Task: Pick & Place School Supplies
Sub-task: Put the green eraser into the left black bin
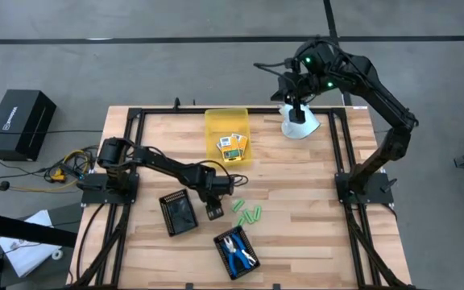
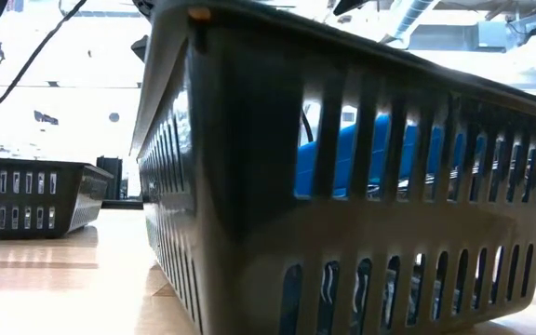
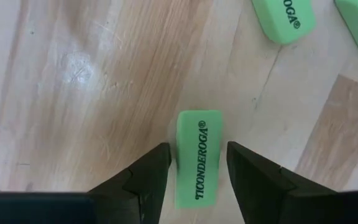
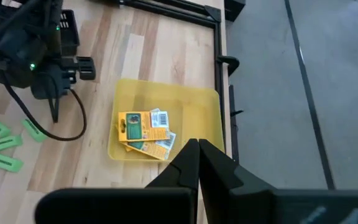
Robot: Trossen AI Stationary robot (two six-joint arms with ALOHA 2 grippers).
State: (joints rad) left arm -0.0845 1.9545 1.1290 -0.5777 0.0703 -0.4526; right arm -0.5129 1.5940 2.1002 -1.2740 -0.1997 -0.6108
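- My left gripper (image 3: 197, 171): jaws standing partly apart, straddling one green eraser (image 3: 198, 158) flat on the table (image 3: 73, 93); whether they already touch it I cannot tell.
- Eraser: judged light, rubbery and slightly yielding; best held across its narrow width, on the long sides.
- Other erasers (image 1: 248, 216): loose just beyond.
- Yellow bin (image 1: 214, 121): farther off, holding the printed boxes (image 1: 234, 147).
- My right gripper (image 4: 198, 163): closed and empty, raised over the table's far edge.

Grey concrete floor (image 1: 135, 56) with dark seams surrounds the wooden table (image 1: 312, 201); black case (image 1: 21, 121) alongside.
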